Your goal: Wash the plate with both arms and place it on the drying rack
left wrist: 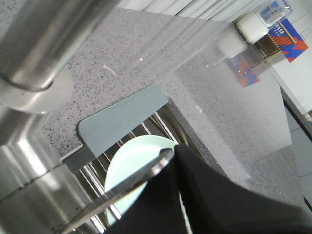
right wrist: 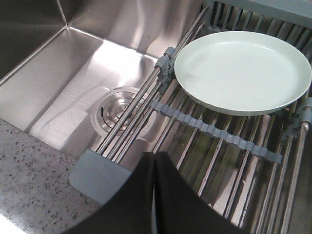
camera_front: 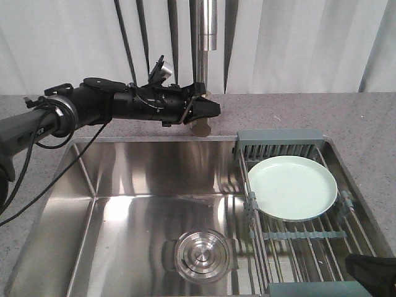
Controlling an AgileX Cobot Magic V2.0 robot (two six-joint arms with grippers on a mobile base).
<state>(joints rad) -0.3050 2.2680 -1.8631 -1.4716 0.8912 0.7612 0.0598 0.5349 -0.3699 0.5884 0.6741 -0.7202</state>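
The pale mint-green plate lies flat on the drying rack, which spans the right side of the sink; nothing holds it. My left arm reaches in from the left, and its gripper is shut at the foot of the faucet, well left of and behind the plate. In the left wrist view the shut gripper has a steel faucet lever lying against its left finger, with the plate and the rack's end bar beyond. My right gripper is shut over the rack at its near end, short of the plate.
The steel faucet rises behind the sink basin. A round steel drain sits in the basin floor. Grey speckled countertop surrounds the sink. Only a dark corner of the right gripper shows in the front view.
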